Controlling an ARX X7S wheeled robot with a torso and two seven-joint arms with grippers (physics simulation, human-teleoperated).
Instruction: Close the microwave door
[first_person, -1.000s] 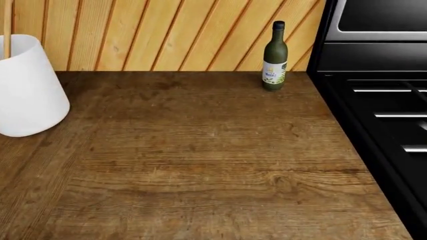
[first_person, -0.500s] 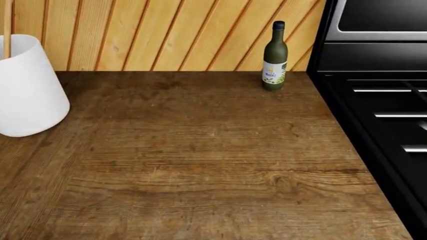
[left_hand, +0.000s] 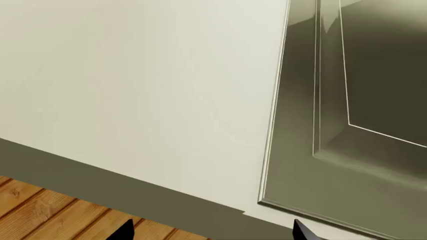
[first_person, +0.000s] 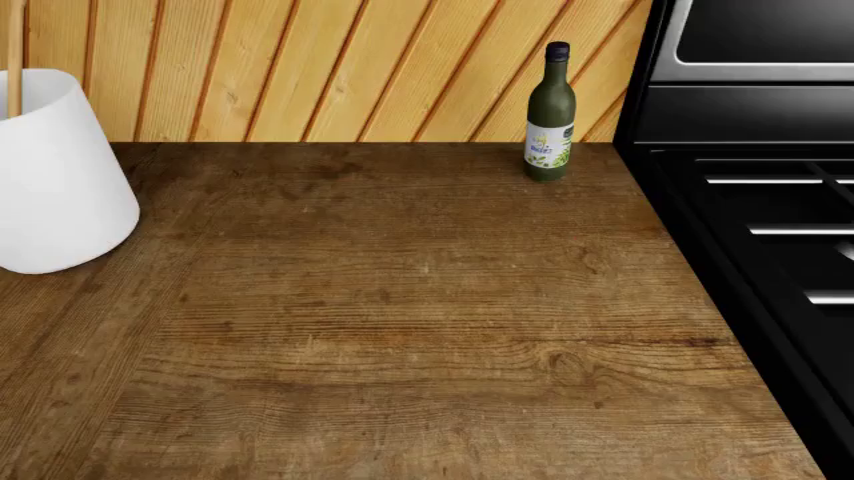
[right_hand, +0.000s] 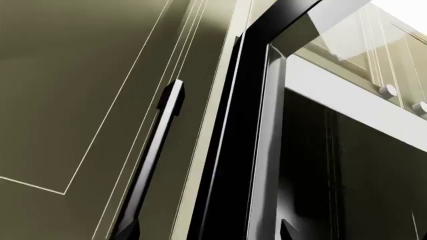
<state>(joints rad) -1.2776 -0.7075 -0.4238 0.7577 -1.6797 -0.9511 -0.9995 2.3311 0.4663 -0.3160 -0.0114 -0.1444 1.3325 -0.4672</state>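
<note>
microwave door (right_hand: 257, 125) edge-on, probably ajar, long edge toward right claw (right_hand: 210, 231)

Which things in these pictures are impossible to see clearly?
- Microwave: right wrist view, only the door shows, edge-on; the rest is cut off.
- Left end effector: left wrist view, only two fingertips show; the edge cuts the rest.
- Right end effector: right wrist view, same.
- White container: head view, cut by the left edge.
- Bottle label: too small.

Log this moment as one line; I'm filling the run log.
task: close microwave door | head view: countertop, bottle, white container, stove | arms: outside head view | right wrist: black door edge | door state: unclear
</note>
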